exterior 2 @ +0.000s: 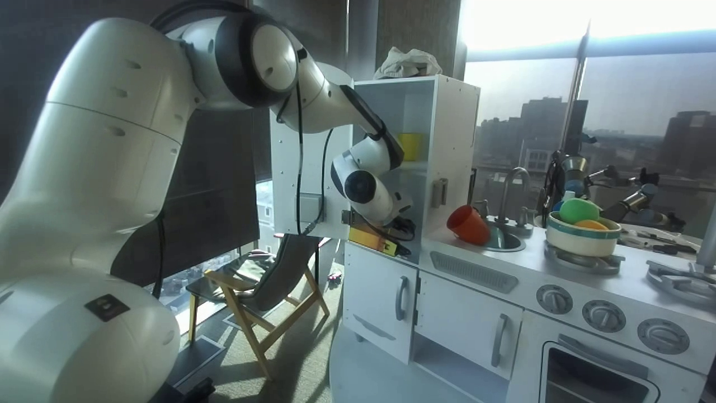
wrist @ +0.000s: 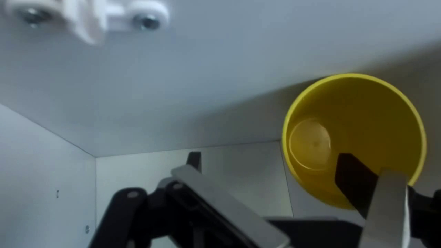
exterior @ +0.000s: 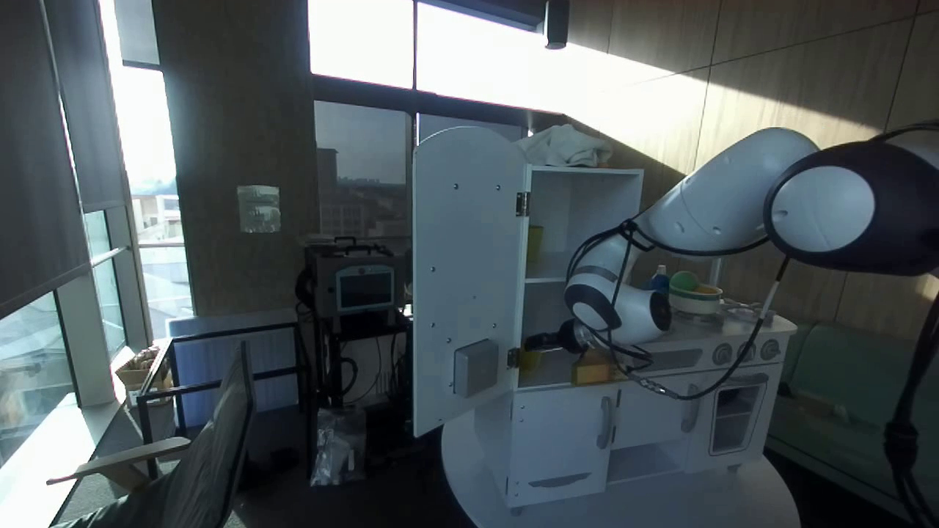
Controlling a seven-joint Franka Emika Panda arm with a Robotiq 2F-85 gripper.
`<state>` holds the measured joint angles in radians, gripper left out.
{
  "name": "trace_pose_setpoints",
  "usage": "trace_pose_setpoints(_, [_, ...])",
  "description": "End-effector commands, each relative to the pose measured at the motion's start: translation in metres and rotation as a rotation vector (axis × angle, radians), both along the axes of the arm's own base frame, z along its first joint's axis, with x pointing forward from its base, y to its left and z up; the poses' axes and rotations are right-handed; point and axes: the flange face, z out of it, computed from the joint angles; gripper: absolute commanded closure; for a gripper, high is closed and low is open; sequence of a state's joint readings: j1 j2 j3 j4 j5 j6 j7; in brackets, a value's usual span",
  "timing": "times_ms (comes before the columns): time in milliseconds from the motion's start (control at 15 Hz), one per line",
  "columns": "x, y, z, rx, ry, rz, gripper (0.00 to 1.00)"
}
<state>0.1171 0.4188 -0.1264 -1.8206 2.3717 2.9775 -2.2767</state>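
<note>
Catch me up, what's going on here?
A robot arm extends into the lower compartment of the white cabinet, whose door is open. The claw is open at a yellow cup, one finger overlapping the cup's mouth in the wrist view. Nothing is gripped; contact I can't tell. Another yellow cup sits one level up.

Tilted red cup (exterior 2: 467,225) by the sink (exterior 2: 508,242), green-banded bowl (exterior 2: 576,238), wooden-framed chair (exterior 2: 288,271), crumpled white cloth (exterior 2: 407,64)

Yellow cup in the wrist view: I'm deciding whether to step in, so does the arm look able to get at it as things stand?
Probably yes: the gripper stands open, one finger overlaps the mouth of the yellow cup there, and nothing else shows between them; whether they touch is unclear.
</note>
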Motion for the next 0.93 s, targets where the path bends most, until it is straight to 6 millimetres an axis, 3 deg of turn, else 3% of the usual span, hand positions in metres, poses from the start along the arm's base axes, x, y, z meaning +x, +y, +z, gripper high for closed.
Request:
trace_pose_setpoints(0, [0.038,-0.003,-0.012,-0.052,0.009,-0.036,0.15])
trace_pose_setpoints(600, [0.012,-0.018,-0.008,-0.064,0.054,-0.067,0.87])
trace_pose_setpoints(800, [-0.005,-0.015,-0.006,-0.038,0.063,-0.048,0.94])
trace_pose_setpoints(867, [-0.012,-0.016,-0.001,-0.025,0.059,-0.047,0.92])
